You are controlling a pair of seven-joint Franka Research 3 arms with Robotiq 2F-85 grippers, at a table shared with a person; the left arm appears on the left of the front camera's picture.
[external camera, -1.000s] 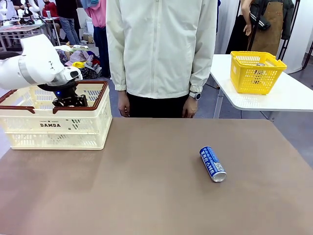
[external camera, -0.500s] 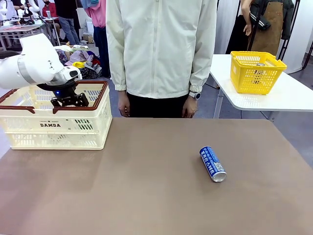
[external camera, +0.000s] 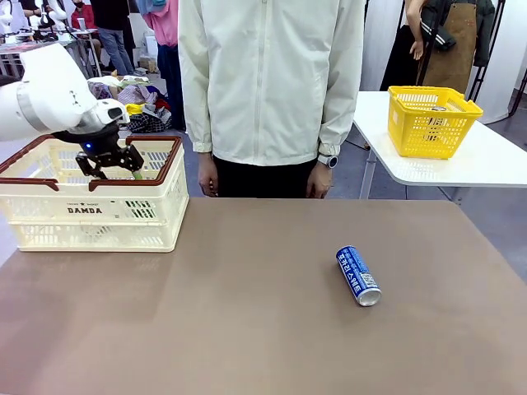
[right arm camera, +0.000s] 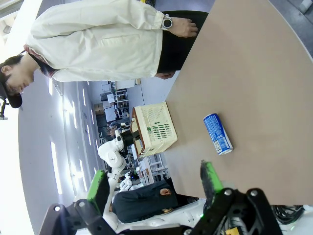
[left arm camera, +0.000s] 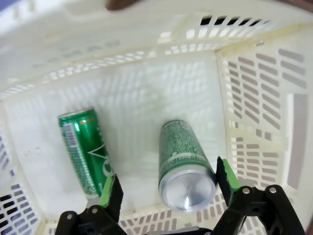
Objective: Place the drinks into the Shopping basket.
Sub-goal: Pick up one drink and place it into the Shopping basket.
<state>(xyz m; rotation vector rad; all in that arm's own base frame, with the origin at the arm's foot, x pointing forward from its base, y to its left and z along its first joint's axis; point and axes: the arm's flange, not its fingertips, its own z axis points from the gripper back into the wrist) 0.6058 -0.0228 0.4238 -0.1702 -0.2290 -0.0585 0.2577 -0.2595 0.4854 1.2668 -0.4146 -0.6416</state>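
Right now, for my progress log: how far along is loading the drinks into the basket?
Done: a green can showing a barcode and a second green can lie inside the Shopping basket. In hand: nothing; the left gripper hangs open above them, the right gripper is open too. Left: the blue can lies on its side on the table, apart from the basket.

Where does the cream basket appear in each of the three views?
Front view: basket at the table's far left.
Left wrist view: seen from above, its slotted walls surround two green cans.
Right wrist view: small, near the middle.
Shared landmark: the blue can, in front and right wrist views.
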